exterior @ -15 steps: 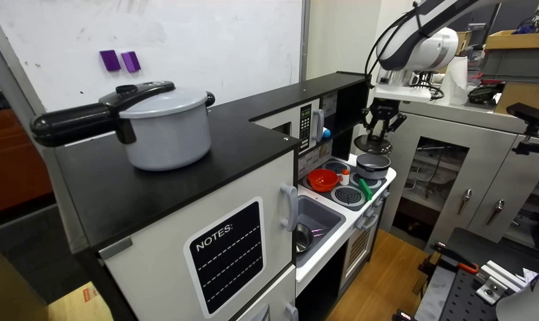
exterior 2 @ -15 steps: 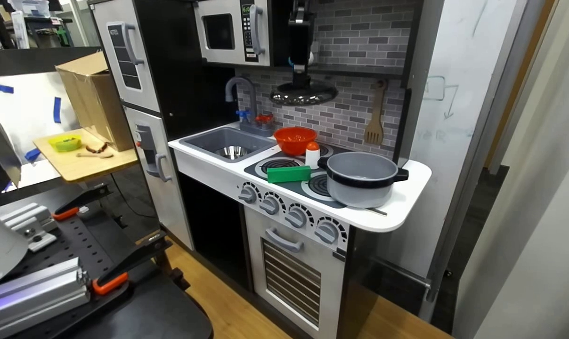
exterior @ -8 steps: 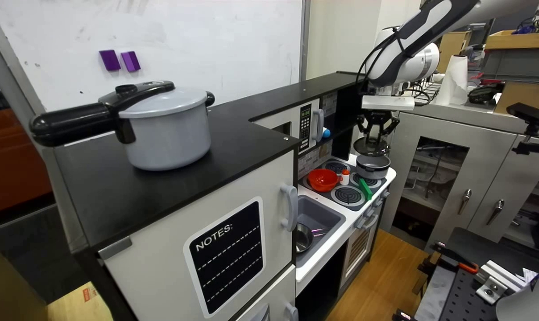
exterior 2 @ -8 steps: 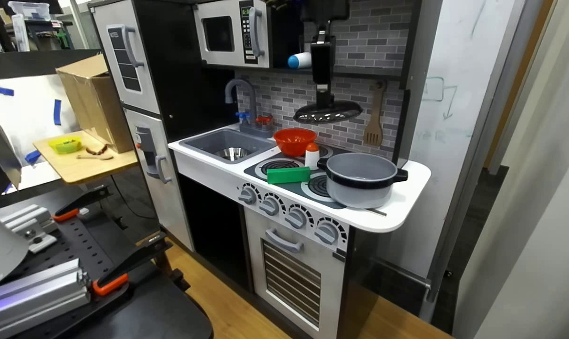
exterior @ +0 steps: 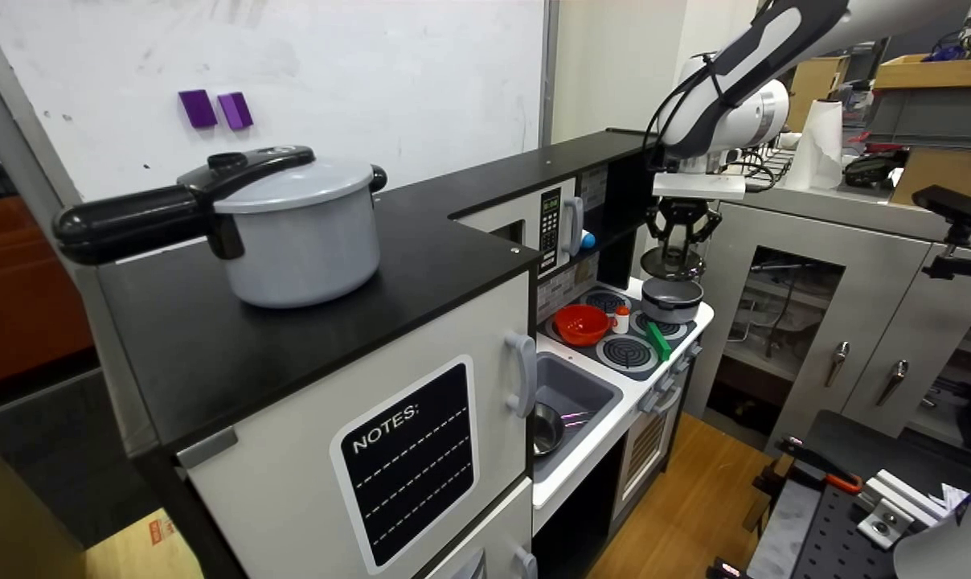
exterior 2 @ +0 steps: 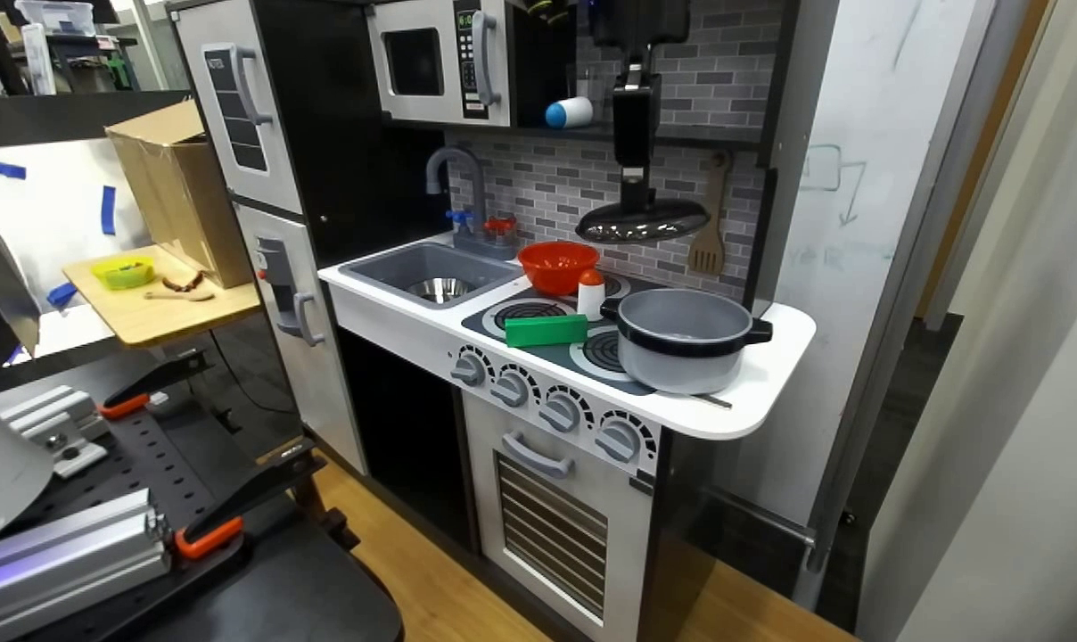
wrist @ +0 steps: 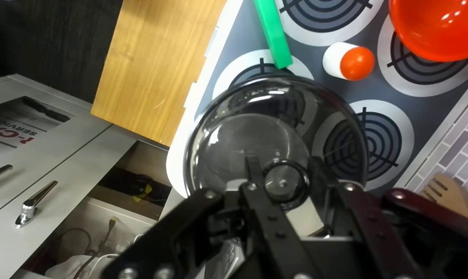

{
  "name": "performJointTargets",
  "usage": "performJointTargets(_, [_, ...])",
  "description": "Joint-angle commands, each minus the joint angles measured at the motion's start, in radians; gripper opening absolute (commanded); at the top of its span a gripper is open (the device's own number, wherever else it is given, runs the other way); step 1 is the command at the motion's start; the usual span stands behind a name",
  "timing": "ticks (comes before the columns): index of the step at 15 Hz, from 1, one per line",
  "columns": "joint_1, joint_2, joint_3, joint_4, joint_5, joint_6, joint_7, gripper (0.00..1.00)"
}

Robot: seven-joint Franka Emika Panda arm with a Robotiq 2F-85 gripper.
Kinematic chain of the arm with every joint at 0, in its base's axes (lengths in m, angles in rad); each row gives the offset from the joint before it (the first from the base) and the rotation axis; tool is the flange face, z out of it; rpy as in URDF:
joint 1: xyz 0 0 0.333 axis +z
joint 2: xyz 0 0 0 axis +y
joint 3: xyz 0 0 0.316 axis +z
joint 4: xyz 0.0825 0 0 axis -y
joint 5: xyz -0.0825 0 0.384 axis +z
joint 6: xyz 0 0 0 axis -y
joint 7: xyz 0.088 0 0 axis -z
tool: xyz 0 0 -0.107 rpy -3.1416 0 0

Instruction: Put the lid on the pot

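The small grey round pot (exterior: pixel 670 304) stands on a burner at the stove's end. In an exterior view its black rim and side handles show, and the pot (exterior 2: pixel 681 361) is uncovered. My gripper (wrist: pixel 283 168) is shut on the knob of the clear glass lid (wrist: pixel 257 99). The lid hangs level above the pot, apart from it, in both exterior views (exterior: pixel 672 265). In an exterior view the lid (exterior 2: pixel 643 225) sits higher and left of the pot's centre. In the wrist view the pot shows only through the glass.
A red bowl (exterior 2: pixel 558 266), an orange-topped white shaker (exterior 2: pixel 591 299) and a green block (exterior 2: pixel 546 331) stand on the stove beside the pot. A wooden spatula (exterior 2: pixel 710 223) hangs on the tiled back wall. A shelf (exterior 2: pixel 681 134) lies behind the gripper. A large grey pot (exterior: pixel 301 241) stands on the counter.
My gripper has carried the lid right and down, nearer to the pot, as seen in an exterior view. In the last half second it moved only a little. The pot stays put.
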Motion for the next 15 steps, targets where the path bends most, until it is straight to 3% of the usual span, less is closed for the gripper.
performJointTargets(1, [-0.002, 0.028, -0.004, 0.039, 0.027, -0.014, 0.007, 0.08])
performJointTargets(11, [-0.015, 0.044, -0.024, 0.033, 0.13, -0.011, 0.022, 0.08])
performJointTargets(15, [-0.02, 0.047, -0.045, 0.031, 0.111, -0.001, 0.052, 0.08])
